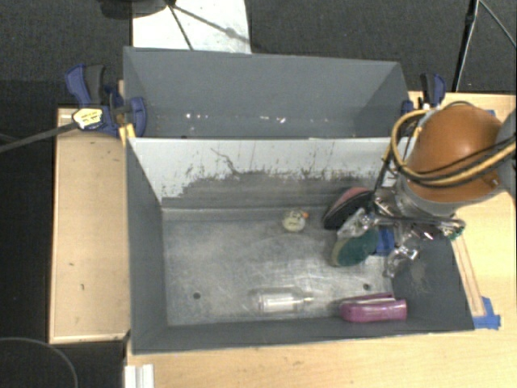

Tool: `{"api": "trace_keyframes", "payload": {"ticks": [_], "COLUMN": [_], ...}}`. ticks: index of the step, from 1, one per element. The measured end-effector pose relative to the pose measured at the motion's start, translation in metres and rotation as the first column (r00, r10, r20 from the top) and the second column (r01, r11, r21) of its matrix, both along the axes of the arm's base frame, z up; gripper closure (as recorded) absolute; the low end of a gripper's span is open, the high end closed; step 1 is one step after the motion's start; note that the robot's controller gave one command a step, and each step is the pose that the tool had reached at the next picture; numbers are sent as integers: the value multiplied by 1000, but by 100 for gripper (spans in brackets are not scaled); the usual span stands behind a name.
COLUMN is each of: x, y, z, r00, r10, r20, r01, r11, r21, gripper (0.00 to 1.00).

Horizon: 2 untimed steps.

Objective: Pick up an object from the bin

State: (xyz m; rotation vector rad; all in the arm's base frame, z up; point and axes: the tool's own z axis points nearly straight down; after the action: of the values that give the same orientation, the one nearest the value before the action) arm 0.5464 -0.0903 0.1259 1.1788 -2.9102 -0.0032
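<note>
My gripper (pixel 378 242) is low in the right part of the bin and stands open. One metal finger (pixel 355 223) is at the upper left and the other at the lower right. A dark teal rounded thing (pixel 350 251) lies on the bin floor between and just left of them. Whether the fingers touch it I cannot tell. A black and pink oval thing (pixel 342 204) leans against the back wall right behind the gripper. A purple oblong thing (pixel 372 309) lies near the front wall, below the gripper.
A clear little bottle (pixel 283 301) lies at the front middle of the bin. A small yellowish thing (pixel 295 221) sits near the back wall, left of the gripper. The arm's orange dome and cables hang over the bin's right wall.
</note>
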Motion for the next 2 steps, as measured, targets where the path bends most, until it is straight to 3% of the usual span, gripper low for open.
{"api": "trace_keyframes", "payload": {"ticks": [1,2], "x": [10,16], "y": [-2,12], "z": [-24,-53], "r00": [979,942], "r10": [203,335], "r20": [3,5], "r01": [-203,-335], "r11": [979,942], "r21": [0,-1], "gripper": [0,0]}}
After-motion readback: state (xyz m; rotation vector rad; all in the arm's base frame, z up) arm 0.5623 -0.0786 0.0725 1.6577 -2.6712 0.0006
